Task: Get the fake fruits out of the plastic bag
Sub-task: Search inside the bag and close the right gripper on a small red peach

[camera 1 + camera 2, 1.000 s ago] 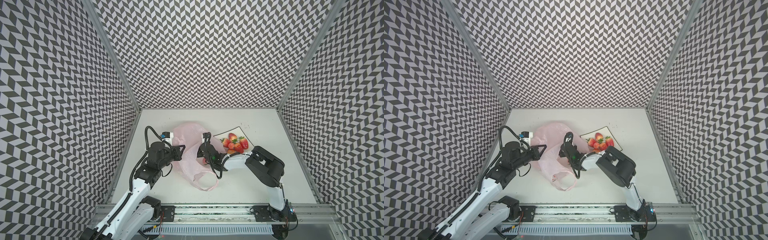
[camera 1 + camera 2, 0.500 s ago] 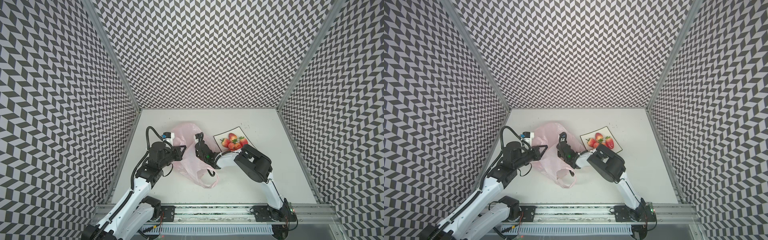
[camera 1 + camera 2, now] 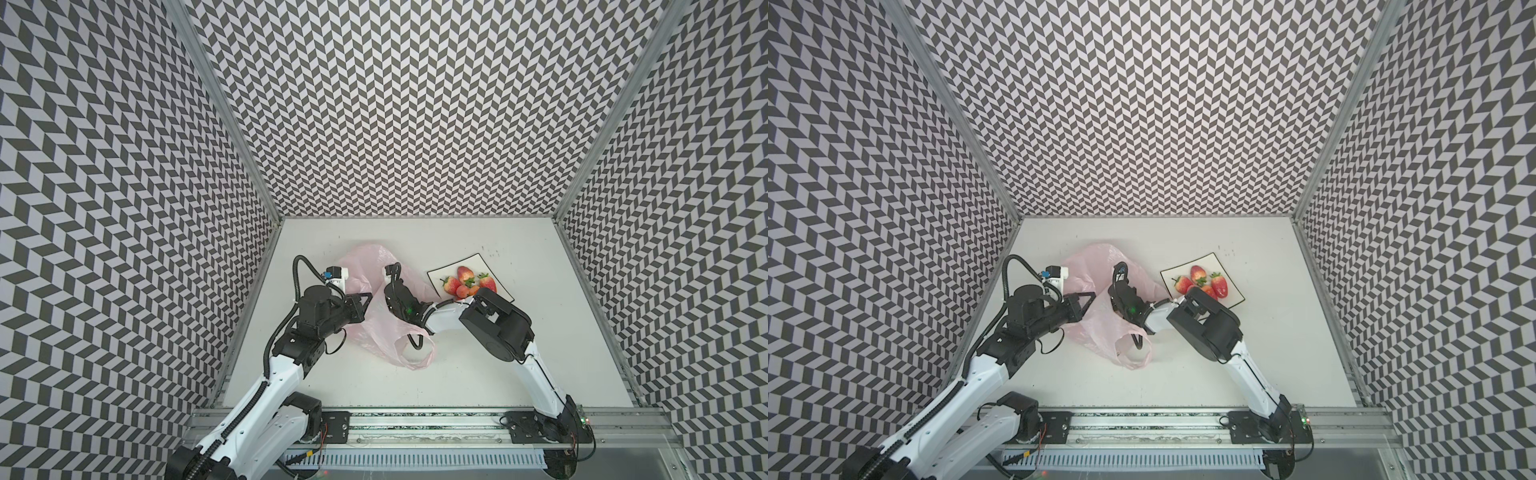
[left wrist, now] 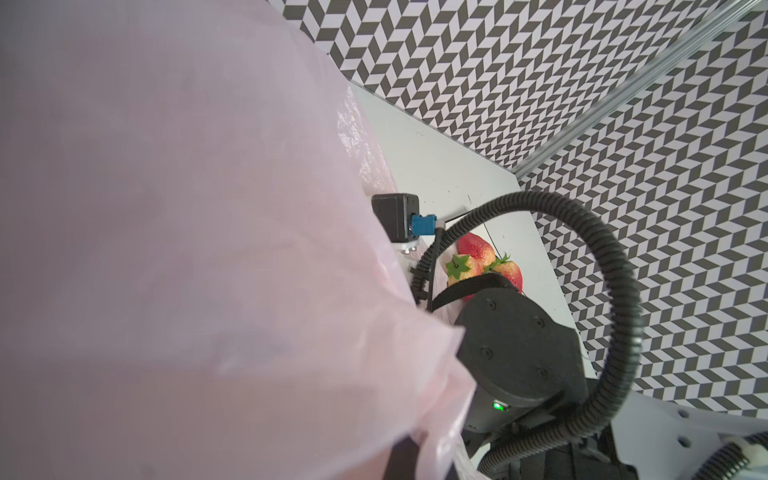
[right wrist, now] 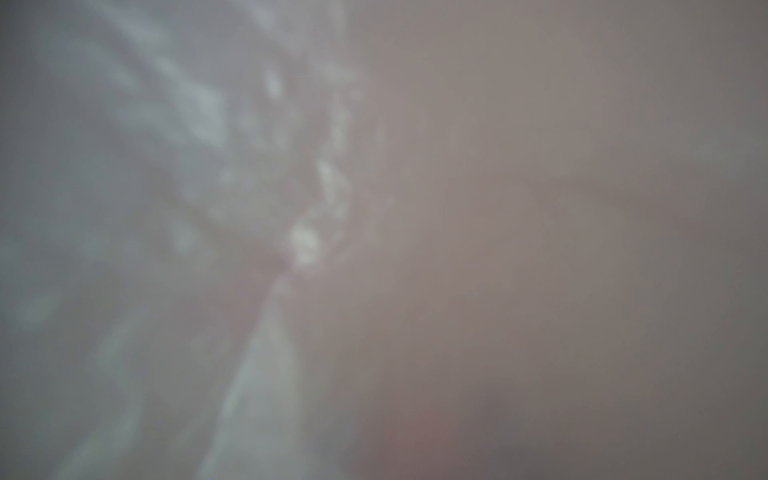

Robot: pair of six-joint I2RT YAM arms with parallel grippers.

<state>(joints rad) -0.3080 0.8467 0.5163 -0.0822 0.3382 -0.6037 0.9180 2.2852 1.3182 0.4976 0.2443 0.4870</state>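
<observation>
The left gripper [image 3: 365, 301] is clamped tight on the left side of the plastic bag [image 3: 376, 328], holding a pinch of the pink film just above the desk [image 3: 478, 374]; the same grip shows in both top views [image 3: 1090, 300]. The right gripper reaches into the bag from the right and its tips are not clearly seen in any view, so I cannot tell how wide its jaws stand or whether they hold anything. Its wrist camera shows only blurred pink-grey plastic pressed close to the lens.

The bag lies crumpled on the desk between the two arms, one loop handle [image 3: 415, 353] trailing toward the front edge. In the left wrist view the bag [image 4: 187, 249] fills most of the picture.

Several fake fruits [image 3: 465, 280], red strawberries with green caps and a smaller orange-pink one, sit together on a square white plate [image 3: 478, 262] with a black rim, just right of the bag; the right arm's elbow overlaps the plate's near corner. They also show in the left wrist view [image 4: 473, 249].
</observation>
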